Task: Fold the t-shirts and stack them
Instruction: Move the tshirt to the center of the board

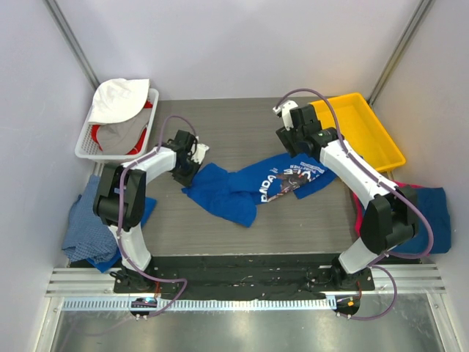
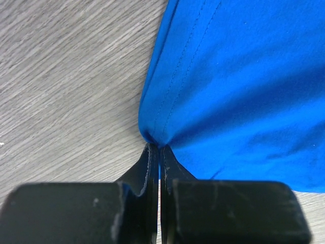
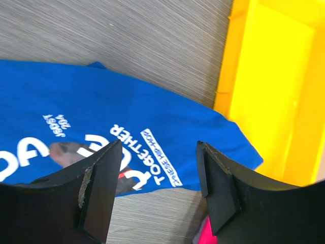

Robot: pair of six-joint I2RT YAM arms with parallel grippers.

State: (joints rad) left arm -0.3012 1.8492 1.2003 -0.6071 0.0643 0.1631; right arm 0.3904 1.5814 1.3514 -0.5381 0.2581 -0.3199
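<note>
Task thing: the royal blue t-shirt (image 1: 242, 192) lies rumpled at the middle of the bench (image 1: 242, 125), print up, not yet spread flat.
Long axis: it runs across the bench, its left end by the left arm, its right end just beside the yellow tray (image 1: 399, 155).
Left hand (image 2: 155, 148): pressed together low on the bench, pinching a stitched edge fold at the shirt's left end.
Right hand (image 3: 158, 152): fingers spread, holding nothing, hovering over the shirt's right end with the white lettering below the gap.
Key relation: the 2 hands stand at opposite ends of the axis; the free right edge lies straight beneath the right hand, the nearer one for it.
Next move, as I judge it: the right hand drops and pinches that edge, then both draw apart along the axis.
Risk: a grab on 1 layer only would leave the middle bunched.
Other shirts: a blue shirt (image 1: 84, 227) off the left edge, magenta and blue shirts (image 1: 432, 213) by the right arm; a stack already begun there.
</note>
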